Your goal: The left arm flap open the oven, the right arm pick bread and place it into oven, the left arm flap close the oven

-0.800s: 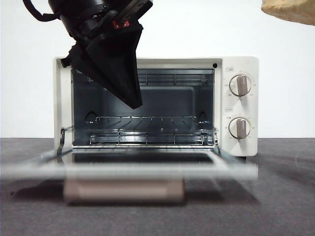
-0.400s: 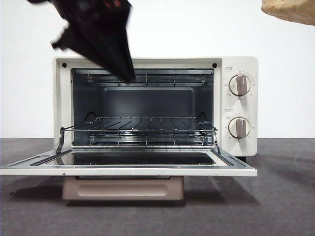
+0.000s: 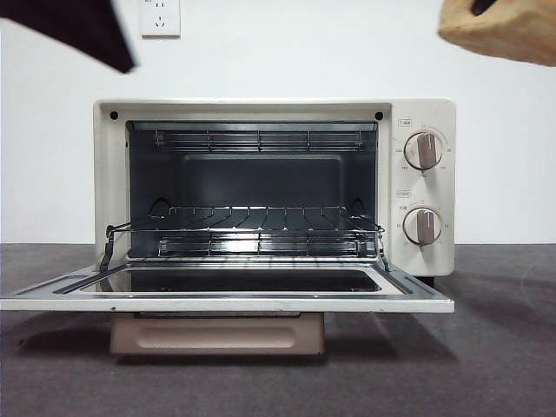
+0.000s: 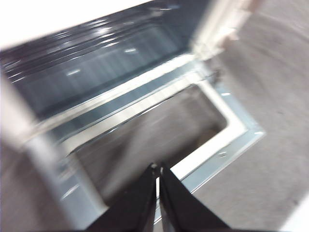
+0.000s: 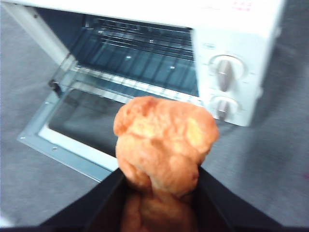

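The cream-white oven (image 3: 421, 117) stands with its glass door (image 3: 226, 291) flapped fully down and the wire rack (image 3: 243, 228) bare inside. My left gripper (image 3: 109, 48) is a black tip at the top left corner of the front view. In the left wrist view its jaws (image 4: 158, 168) are shut together and empty, high above the open door (image 4: 227, 140). My right gripper (image 5: 161, 179) is shut on the golden bread (image 5: 161, 140) and holds it above and in front of the oven (image 5: 236, 58). The bread (image 3: 499, 30) shows at the top right of the front view.
The oven sits on a dark grey table (image 3: 486, 356) before a white wall with a power socket (image 3: 160, 16). The lowered door reaches far out toward the table's front. Two grey knobs (image 3: 423, 149) are on the oven's right panel.
My left gripper has risen up and left, away from the oven opening. The door has settled flat and still. The bread has shifted slightly left and lower at the top right.
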Controlling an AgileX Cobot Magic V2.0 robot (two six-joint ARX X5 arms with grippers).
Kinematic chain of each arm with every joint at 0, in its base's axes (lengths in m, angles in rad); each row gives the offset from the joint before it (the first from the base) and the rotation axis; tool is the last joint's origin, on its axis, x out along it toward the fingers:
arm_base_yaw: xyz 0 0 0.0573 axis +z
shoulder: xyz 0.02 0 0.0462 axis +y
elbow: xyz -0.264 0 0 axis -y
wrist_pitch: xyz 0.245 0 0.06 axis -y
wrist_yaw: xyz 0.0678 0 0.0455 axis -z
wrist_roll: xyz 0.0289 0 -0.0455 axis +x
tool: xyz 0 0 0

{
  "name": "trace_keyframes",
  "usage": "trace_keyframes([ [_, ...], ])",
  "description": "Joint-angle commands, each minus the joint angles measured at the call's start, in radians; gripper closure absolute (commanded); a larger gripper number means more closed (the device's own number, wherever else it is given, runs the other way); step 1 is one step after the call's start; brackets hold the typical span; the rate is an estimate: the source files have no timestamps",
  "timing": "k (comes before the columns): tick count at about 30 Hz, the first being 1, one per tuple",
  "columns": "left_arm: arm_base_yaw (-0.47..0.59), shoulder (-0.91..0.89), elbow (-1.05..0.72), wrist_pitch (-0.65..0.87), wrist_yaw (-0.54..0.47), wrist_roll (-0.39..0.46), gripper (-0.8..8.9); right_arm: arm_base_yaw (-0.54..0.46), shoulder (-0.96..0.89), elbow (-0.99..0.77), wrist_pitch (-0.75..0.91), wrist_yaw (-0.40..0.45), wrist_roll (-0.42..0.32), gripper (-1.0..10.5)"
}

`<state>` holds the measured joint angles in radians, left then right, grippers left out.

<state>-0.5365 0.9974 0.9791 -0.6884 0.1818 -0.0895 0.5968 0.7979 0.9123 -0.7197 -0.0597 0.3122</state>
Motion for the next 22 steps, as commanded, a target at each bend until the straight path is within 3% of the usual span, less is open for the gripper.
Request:
trace_keyframes([
  [1,0.039,-0.074,-0.05,-0.004,-0.002,-0.006,7.98,0.011,0.035,0.019,0.04,-0.041,0.018,7.7],
  [6,0.113,-0.221,-0.148,-0.041,-0.002,-0.01,7.97,0.048,0.112,0.019,0.117,-0.101,0.048,7.7],
  [13,0.148,-0.33,-0.191,-0.115,-0.002,-0.008,7.97,0.137,0.285,0.019,0.288,-0.105,0.106,7.7],
  [18,0.147,-0.361,-0.19,-0.118,-0.002,-0.009,7.97,0.156,0.454,0.019,0.483,-0.084,0.16,7.7],
  [22,0.147,-0.365,-0.19,-0.129,-0.002,-0.008,7.97,0.156,0.569,0.019,0.608,-0.017,0.179,7.7],
])
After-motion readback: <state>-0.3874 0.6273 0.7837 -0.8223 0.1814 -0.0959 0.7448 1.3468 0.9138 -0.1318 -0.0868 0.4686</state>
